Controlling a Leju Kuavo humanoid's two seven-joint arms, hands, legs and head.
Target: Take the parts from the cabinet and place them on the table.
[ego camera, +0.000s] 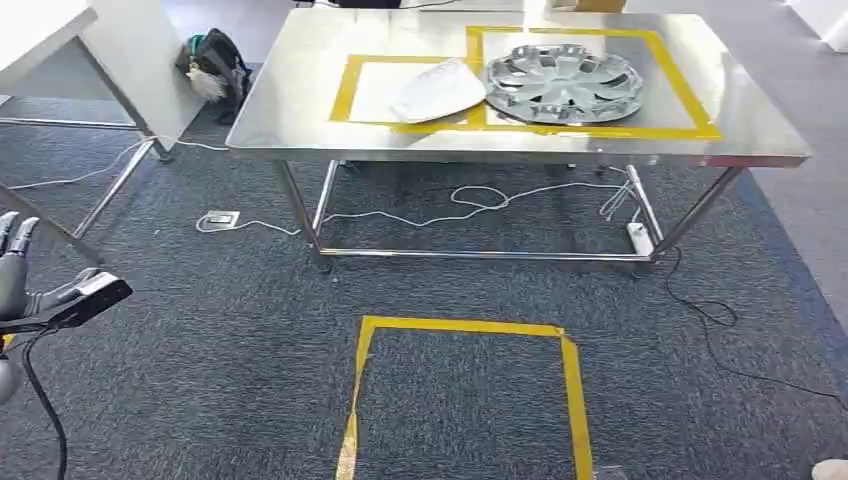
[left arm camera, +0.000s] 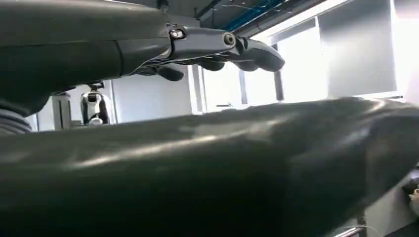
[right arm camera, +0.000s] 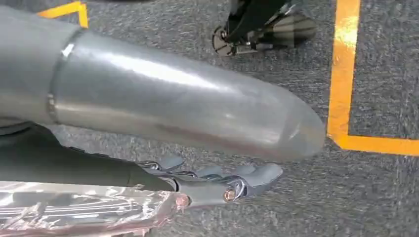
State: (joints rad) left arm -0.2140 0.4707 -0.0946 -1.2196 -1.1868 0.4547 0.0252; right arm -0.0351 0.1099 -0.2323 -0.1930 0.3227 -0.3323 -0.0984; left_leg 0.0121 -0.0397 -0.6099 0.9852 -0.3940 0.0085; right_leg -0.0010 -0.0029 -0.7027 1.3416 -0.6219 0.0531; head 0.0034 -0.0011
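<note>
Carries nothing in left hand (ego camera: 15,275) or right hand (right arm camera: 217,180), fingers loosely extended; calls for turning toward cabinet, arms clear of table (ego camera: 300,110).

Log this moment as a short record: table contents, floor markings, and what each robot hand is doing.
table: steel table with two yellow-taped zones
right zone: silver hubcap
left zone: white part, its edge touching the hubcap
floor: yellow tape outline on grey carpet, white cable under the table
left robot hand: low at the robot's side, holding nothing, fingers apart
right robot hand: hanging over the carpet, fingers extended, nothing clearly gripped
</note>
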